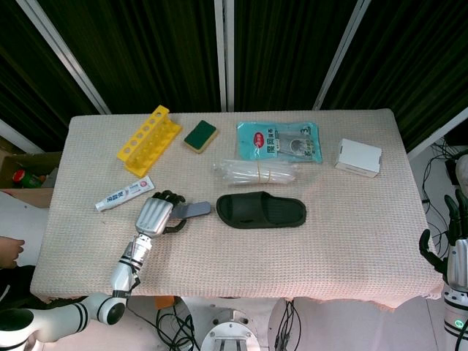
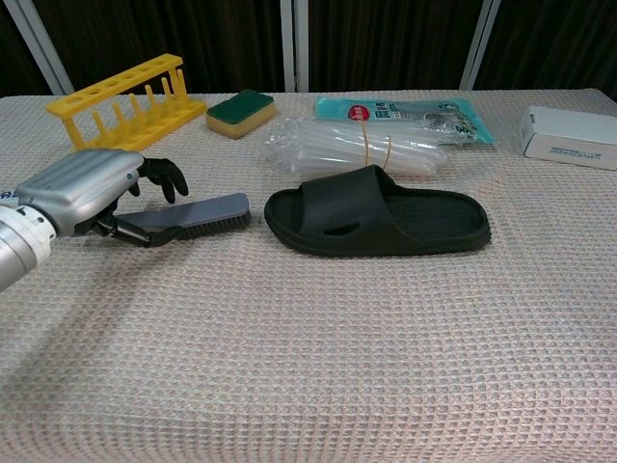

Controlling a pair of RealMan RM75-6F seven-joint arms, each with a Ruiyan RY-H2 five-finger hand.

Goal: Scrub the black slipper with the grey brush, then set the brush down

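The black slipper [image 1: 261, 210] [image 2: 386, 217] lies sole-down in the middle of the table, toe to the left. Just left of it the grey brush [image 1: 194, 210] [image 2: 207, 212] lies flat on the cloth, bristles near the slipper's toe. My left hand [image 1: 155, 216] [image 2: 87, 188] sits over the brush handle. Its fingers curl down above the handle, and the thumb lies along the handle's near side. A small gap still shows between the fingers and the handle. My right hand [image 1: 455, 256] hangs off the table's right edge, fingers apart, holding nothing.
A yellow tube rack [image 1: 149, 139], a green sponge [image 1: 200, 135], a toothpaste tube [image 1: 124, 194], a clear bag of tubes [image 1: 256, 172], a teal packet [image 1: 278, 141] and a white box [image 1: 359, 157] lie on the far half of the table.
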